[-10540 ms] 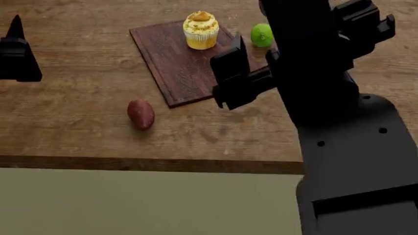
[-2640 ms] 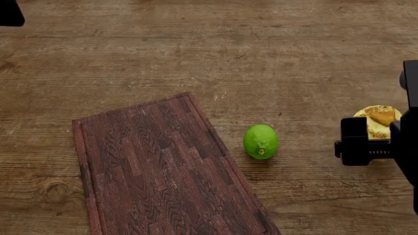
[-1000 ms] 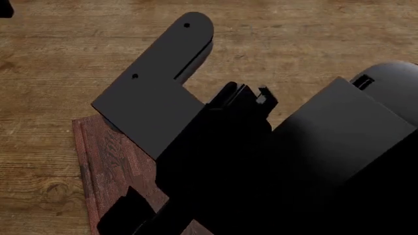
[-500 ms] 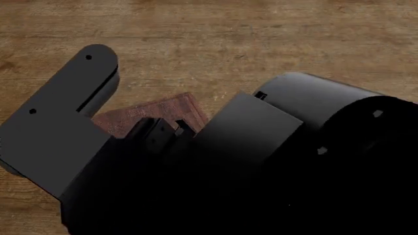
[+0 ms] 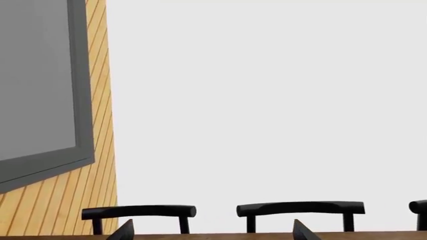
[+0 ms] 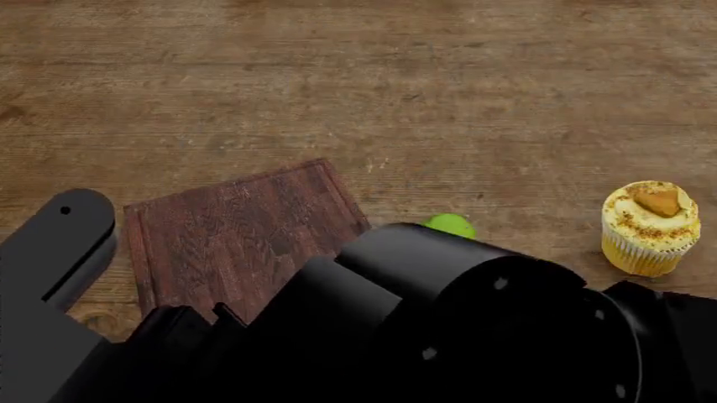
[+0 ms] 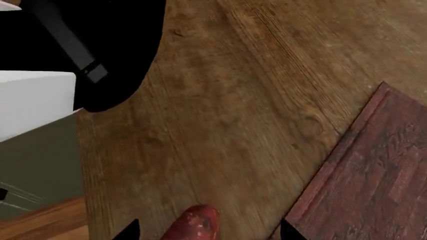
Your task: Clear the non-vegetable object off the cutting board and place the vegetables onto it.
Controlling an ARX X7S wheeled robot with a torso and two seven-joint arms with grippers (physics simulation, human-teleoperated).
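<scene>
The cupcake [image 6: 650,227] stands upright on the wooden table [image 6: 336,84], well to the right of the dark cutting board [image 6: 235,231], whose visible part is bare. In the right wrist view a reddish-brown sweet potato [image 7: 197,224] lies on the table beside the cutting board's edge [image 7: 373,190]. My right gripper [image 7: 207,232] is open, with the potato between its two fingertips and not gripped. In the head view my right arm [image 6: 448,327] covers that gripper and the potato. My left gripper [image 5: 210,233] is open and empty, pointing at a wall.
A green lime [image 6: 451,223] peeks out behind my right arm, between board and cupcake. The table's front edge [image 7: 83,165] runs close to the potato. Black chair backs [image 5: 300,209] stand at the table's far side.
My right arm has swung left and down across the head view, uncovering the cupcake and the top of the green lime. The cupcake now stands free on the table.
</scene>
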